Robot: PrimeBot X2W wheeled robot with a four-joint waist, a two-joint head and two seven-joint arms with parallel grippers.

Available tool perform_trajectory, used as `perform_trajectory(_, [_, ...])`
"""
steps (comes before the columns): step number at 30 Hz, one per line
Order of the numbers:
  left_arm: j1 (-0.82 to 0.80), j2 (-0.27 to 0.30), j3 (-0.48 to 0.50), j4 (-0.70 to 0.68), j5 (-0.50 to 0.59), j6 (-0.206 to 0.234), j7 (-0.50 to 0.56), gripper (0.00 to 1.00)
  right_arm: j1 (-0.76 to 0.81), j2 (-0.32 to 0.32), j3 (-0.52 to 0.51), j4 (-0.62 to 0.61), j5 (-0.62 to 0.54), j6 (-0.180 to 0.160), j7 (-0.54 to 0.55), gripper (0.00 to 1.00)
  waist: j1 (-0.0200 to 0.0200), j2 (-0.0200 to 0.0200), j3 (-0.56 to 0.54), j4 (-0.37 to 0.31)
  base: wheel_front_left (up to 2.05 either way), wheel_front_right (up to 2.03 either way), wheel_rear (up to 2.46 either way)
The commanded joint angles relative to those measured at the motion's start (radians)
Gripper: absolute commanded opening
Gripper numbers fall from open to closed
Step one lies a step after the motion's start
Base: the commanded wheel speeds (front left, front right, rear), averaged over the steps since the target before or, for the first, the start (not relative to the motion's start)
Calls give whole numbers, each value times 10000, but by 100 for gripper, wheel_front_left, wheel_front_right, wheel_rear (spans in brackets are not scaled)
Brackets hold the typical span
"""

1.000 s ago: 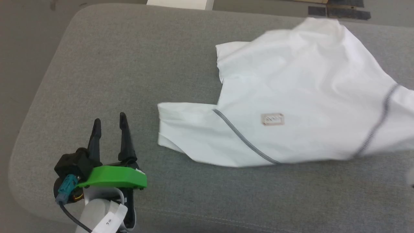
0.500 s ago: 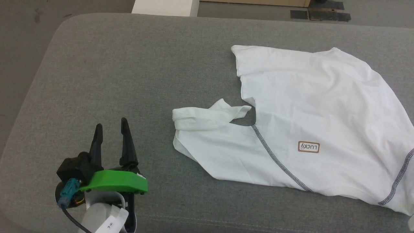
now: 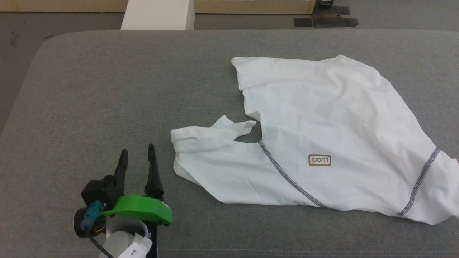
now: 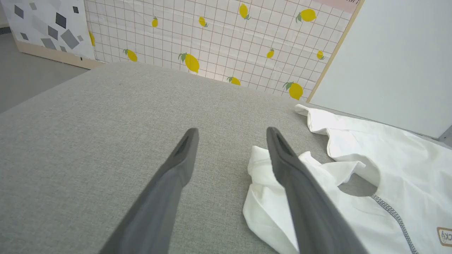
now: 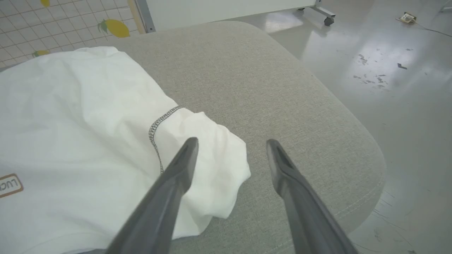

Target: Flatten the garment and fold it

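Note:
The garment point(image 3: 322, 125), a white shirt with dark grey zigzag seams and a brown-outlined logo patch point(image 3: 319, 160), lies spread on the right half of the grey padded surface point(image 3: 107, 89). Its left sleeve point(image 3: 200, 134) is bunched and folded over itself. My left gripper point(image 3: 137, 149) stands open at the lower left, just short of that sleeve, with nothing between its fingers. From the left wrist, the garment point(image 4: 388, 169) lies to the right of the left gripper point(image 4: 232, 131). My right gripper point(image 5: 232, 141) is open over the rumpled end of the garment point(image 5: 70, 123), holding nothing.
A white box point(image 3: 157, 14) stands on the floor beyond the far edge. A lemon-patterned wall point(image 4: 212, 35) and a pale panel point(image 4: 399, 53) rise behind the surface. The rounded corner of the pad point(image 5: 353, 151) drops to shiny floor close to the right gripper.
The head camera has shifted. The garment, raised and blurred a second ago, now lies settled on the surface with its left sleeve crumpled. The left gripper has stayed open.

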Motion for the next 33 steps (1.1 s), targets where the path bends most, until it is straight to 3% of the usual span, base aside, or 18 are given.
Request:
perform_trajectory(1, [18, -20, -57, 195, 118, 0, 5, 100, 119, -7, 228, -367, -123, -15, -396, 100, 0, -1, -44, -385, 0, 0, 0])
perform_trajectory(8, [-780, 170, -415, 1112, 309, 211, 1517, 100, 185, -7, 1938, -1564, -272, -15, -2245, 100, 0, -1, 227, -970, 0, 0, 0])
perform_trajectory(15, [-1741, 607, -761, 2098, 537, 582, 4625, 100, -60, -7, 3407, -1372, -41, -15, -2687, 100, 0, -1, 617, -1162, 0, 0, 0])
perform_trajectory(19, [-2180, 760, -1011, 2441, 317, 286, 6417, 100, -311, -7, 3905, -1223, 145, -15, -2821, 100, 0, -1, 811, -1130, 0, 0, 0])
perform_trajectory(20, [-2246, 740, -1089, 2462, 124, 70, 6914, 70, -380, -7, 3983, -1196, 178, -15, -2870, 100, 0, -1, 856, -1113, 0, 0, 0])
perform_trajectory(21, [-2307, 754, -1148, 2427, 19, -81, 7222, 24, -425, -7, 4053, -1165, 203, -15, -2887, 100, 0, -1, 890, -1097, 0, 0, 0])
perform_trajectory(22, [-2398, 833, -1221, 2333, -39, -251, 7492, 0, -481, -7, 4130, -1129, 228, -15, -2895, 100, 0, -1, 934, -1080, 0, 0, 0])
perform_trajectory(26, [-2782, 1350, -1036, 1732, -94, -457, 7661, 0, -687, -7, 4352, -1075, 268, -15, -2954, 100, 0, -1, 1081, -1022, 0, 0, 0])
perform_trajectory(33, [-3329, 2586, 23, 972, 185, 89, 6959, 0, -898, -7, 4549, -989, 342, -15, -3040, 100, 0, -1, 1310, -951, 0, 0, 0])
